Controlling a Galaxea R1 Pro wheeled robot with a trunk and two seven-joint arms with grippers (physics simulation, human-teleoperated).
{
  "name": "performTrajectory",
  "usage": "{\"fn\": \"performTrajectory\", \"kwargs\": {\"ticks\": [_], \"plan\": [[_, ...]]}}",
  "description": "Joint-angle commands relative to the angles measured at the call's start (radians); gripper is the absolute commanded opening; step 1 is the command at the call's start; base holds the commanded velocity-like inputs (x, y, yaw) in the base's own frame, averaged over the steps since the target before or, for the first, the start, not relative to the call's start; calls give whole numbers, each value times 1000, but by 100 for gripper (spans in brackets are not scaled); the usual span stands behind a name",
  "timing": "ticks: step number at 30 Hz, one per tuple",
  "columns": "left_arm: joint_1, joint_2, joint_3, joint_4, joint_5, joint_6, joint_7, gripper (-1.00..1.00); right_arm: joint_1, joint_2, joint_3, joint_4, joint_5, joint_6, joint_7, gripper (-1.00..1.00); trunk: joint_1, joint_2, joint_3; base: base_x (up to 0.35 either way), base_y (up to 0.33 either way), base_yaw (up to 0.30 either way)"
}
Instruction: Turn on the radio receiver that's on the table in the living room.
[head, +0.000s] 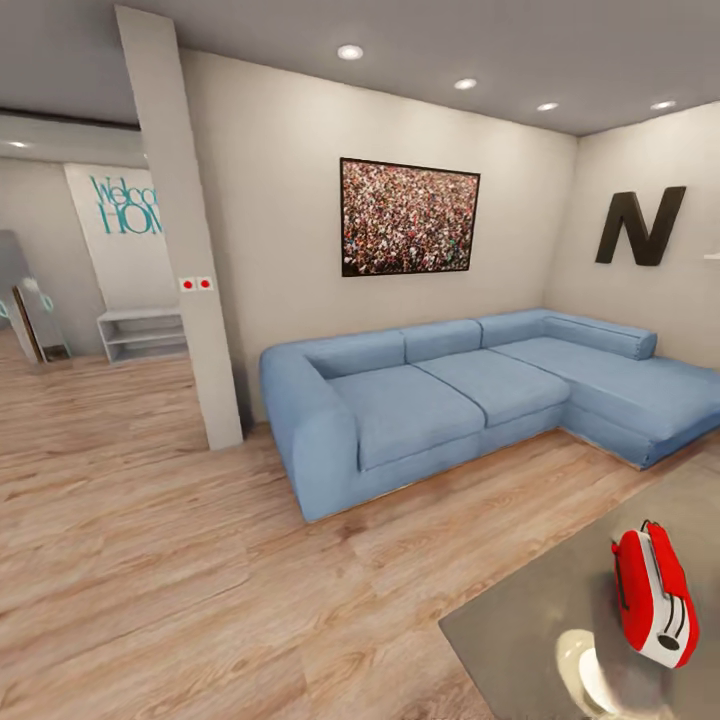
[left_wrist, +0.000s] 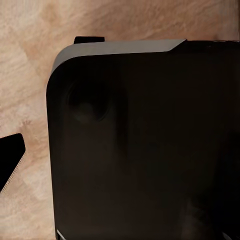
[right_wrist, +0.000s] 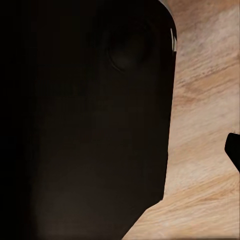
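Dark robot housing (left_wrist: 145, 145) is blocking both wrist views above wood floor (right_wrist: 205, 100), so I cannot tell how either arm's jaws are standing. Red radio receiver (head: 654, 595) is sitting on the glossy surface (head: 530, 630), near the blue sofa (head: 440, 395).

Radio receiver (head: 655, 597): you have it on the table (head: 540, 620), ahead of your right arm's side, near the table's left end.
Sofa (head: 470, 395): beyond the table from you, against the back wall, its long arm running along the right wall.
Framed picture (head: 408, 217): on the wall above the sofa.
Letter N (head: 640, 226): on the right wall, over the sofa's corner.
Pillar (head: 180, 230): left of the sofa.
Shelf unit (head: 142, 334): behind the pillar, farther left.
Wood floor (head: 150, 560): between you and the sofa, under both wrists.
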Motion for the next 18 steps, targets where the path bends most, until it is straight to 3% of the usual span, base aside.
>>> {"fn": "performTrajectory", "kwargs": {"ticks": [1, 18], "plan": [[0, 0, 0, 0, 0, 0, 0, 100, 0, 0, 0, 0, 0, 0, 0, 100, 0, 0, 0, 0, 0, -279], [0, 0, 0, 0, -1, 0, 0, 100, 0, 0, 0, 0, 0, 0, 0, 100, 0, 0, 0, 0, 0, -279]]}}
